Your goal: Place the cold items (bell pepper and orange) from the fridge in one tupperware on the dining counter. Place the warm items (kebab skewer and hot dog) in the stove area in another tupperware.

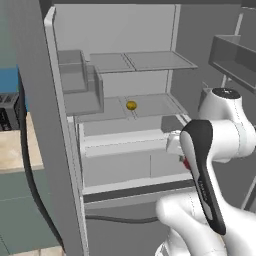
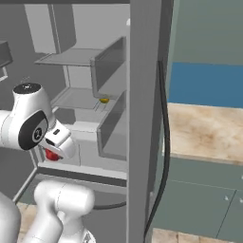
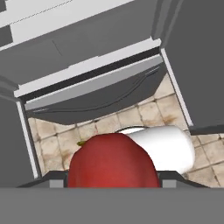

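Observation:
A red bell pepper [image 3: 111,162] sits between my gripper's [image 3: 112,183] jaws, which are shut on it, and both fingers show on either side of it in the hand view. From the base, the bell pepper [image 1: 186,163] peeks out behind my forearm, in front of the fridge's lower drawers. In the right base view the bell pepper [image 2: 51,154] hangs just under my hand. The orange [image 1: 131,105] rests on the middle fridge shelf, also seen as the orange [image 2: 104,100] from the right. The tupperware, kebab skewer and hot dog are out of view.
The open fridge door [image 1: 55,150] with its bins stands close on the left, and the other door [image 1: 235,55] is on the right. A wooden counter [image 2: 209,128] lies beyond the door. Below the hand is tiled floor [image 3: 144,113].

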